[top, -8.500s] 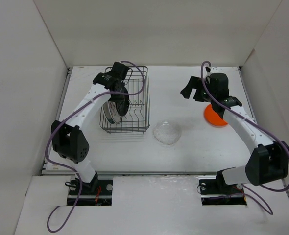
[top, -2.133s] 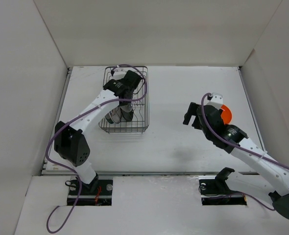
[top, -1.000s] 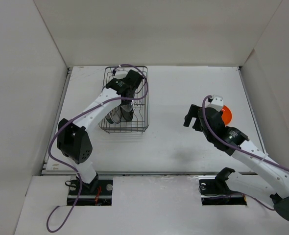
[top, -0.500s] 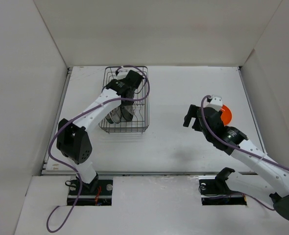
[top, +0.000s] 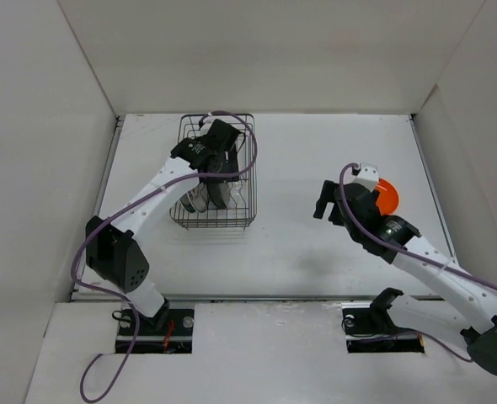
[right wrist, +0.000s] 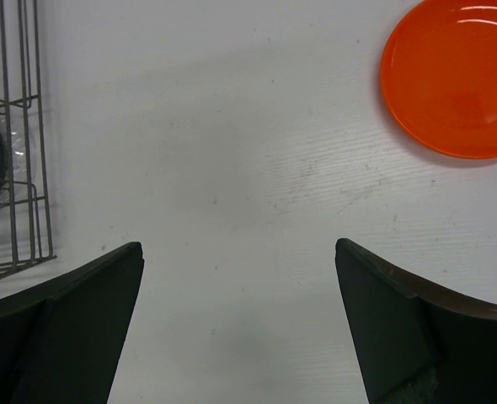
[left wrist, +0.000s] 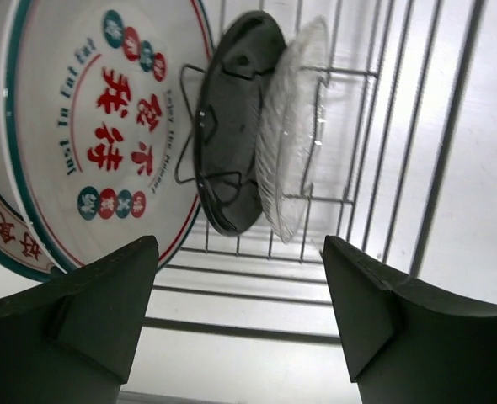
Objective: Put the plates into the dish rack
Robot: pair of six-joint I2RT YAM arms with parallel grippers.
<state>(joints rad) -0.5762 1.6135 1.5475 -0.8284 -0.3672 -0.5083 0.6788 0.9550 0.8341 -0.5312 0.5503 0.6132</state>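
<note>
Glass plate [left wrist: 292, 126] stands edgewise in the dish rack [left wrist: 451, 126]; left fingers [left wrist: 80, 320] and right fingers [right wrist: 63, 324] gape empty.

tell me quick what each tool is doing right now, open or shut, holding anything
Left tool: open, holding nothing, over the dish rack.
Right tool: open, holding nothing; the orange plate is not grasped.
</note>
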